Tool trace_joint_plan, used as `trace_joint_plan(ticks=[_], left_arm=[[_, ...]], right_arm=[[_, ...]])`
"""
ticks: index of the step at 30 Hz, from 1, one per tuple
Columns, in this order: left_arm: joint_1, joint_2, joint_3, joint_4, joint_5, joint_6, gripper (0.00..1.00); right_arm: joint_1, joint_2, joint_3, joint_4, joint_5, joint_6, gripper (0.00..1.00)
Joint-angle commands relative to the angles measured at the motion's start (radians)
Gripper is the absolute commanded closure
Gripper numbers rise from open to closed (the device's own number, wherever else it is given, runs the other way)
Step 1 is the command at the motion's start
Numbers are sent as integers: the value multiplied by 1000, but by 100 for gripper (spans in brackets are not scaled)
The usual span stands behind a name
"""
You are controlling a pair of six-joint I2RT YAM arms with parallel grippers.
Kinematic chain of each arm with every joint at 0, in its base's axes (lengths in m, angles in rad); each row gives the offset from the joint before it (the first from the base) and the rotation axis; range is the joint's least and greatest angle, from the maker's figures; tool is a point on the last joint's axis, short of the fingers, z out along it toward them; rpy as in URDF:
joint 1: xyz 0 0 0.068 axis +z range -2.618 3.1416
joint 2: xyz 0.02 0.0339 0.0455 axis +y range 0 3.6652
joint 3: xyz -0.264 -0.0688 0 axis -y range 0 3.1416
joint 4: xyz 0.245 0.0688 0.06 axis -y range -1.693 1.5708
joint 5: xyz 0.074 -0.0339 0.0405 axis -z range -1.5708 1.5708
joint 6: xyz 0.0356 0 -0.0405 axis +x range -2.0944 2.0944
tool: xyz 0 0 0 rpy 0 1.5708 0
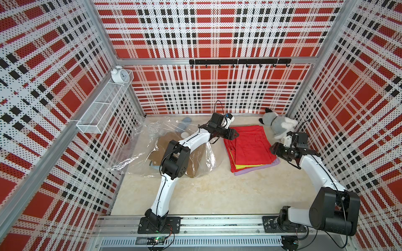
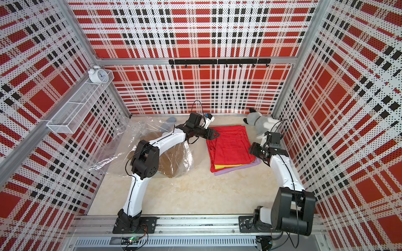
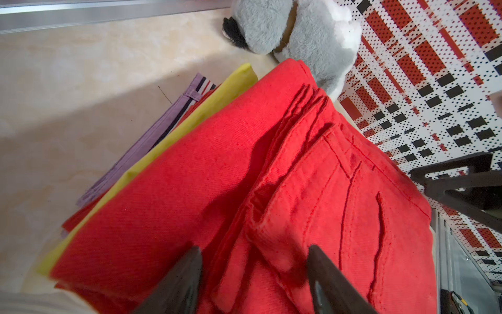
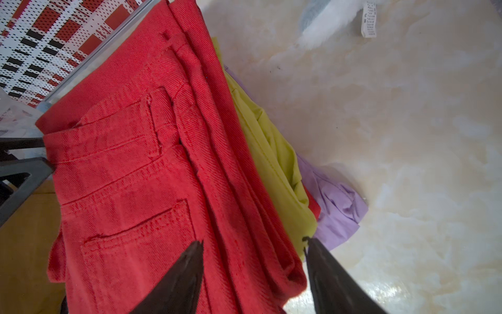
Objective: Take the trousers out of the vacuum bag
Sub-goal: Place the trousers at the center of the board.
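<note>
- Because the trousers are folded cloth, I judge them soft, floppy and fairly weighty. Pinching a single layer would likely unfold the pile, so a thick folded edge or a waistband is the better hold.
- The left claw [image 1: 235,135] hangs with jaws well apart and nothing between them, and the red trousers [image 1: 250,147] lie right beneath its tips.
- The right claw [image 1: 273,149] is also spread and empty. It sits at the pile's edge, across the pile from the left claw.
- Under the red pair lie a yellow-green pair [image 4: 271,163] and a lilac pair [image 4: 336,206], all outside the bag.
- Behind the left claw, under its own arm, the vacuum bag [image 1: 130,152] lies slack and crinkly, and is probably slippery to grip.
- Inside the bag are mustard-brown trousers [image 1: 199,160] with a light-blue edge [image 1: 154,167] showing, and these are not yet out.
</note>
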Motion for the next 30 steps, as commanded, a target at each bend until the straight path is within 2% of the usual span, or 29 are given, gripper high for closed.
trace_joint_plan(ticks=[1,8,16,18,21,23,30], left_arm=[[-18,25,36,-53,2,38,37],[-11,7,37,-63,-176,37,37],[-1,4,39,-90,-185,58,37],[2,2,34,-92,-143,62,36],[5,10,36,-91,9,58,36],[-1,10,35,-91,70,58,36],[-13,4,29,-89,103,66,36]], right_arm=[[1,-28,-12,20,-3,0,36],[0,-26,-15,26,-4,4,36],[1,-31,-13,28,-2,5,35],[0,-28,-12,30,-4,8,36],[1,-26,-12,33,-7,10,36],[1,-24,-10,36,-9,12,36],[1,-24,-7,38,-10,15,35]])
